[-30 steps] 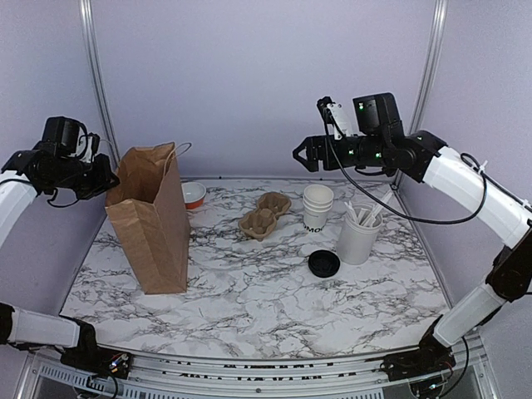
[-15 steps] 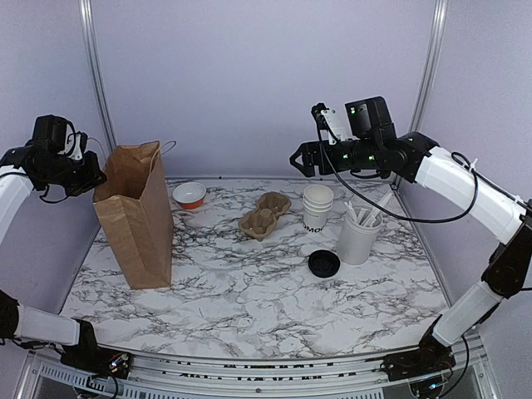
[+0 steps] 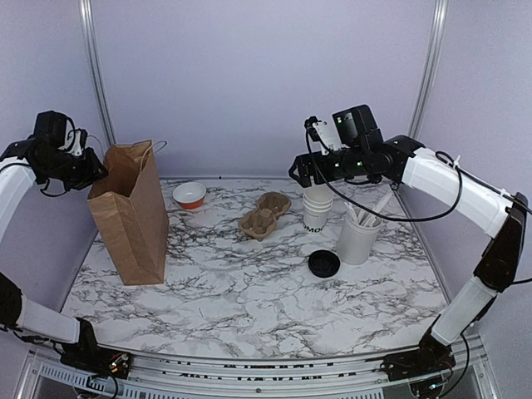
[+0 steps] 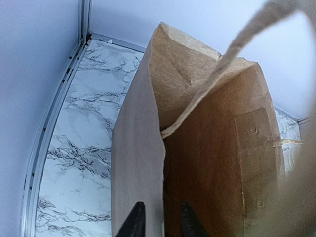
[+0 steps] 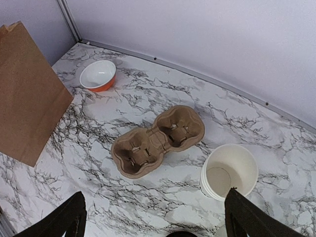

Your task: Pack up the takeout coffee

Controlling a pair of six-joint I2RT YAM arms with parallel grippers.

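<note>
on the marble worktop (image 3: 249, 307) the brown paper bag (image 3: 133, 216) stands at the left, its wall loose in the slightly open left tool (image 4: 160, 222); a hard tug could tip or tear it. the right tool (image 5: 154, 219), spread wide and empty, hovers over the nested white cups (image 5: 229, 170) and might lift several at once. the black lid (image 3: 323, 263) lies just near of them.

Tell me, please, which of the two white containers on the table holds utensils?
The taller white cylinder, standing farther right; white utensils poke out of its top. The shorter stack of white cups beside it is empty.
</note>
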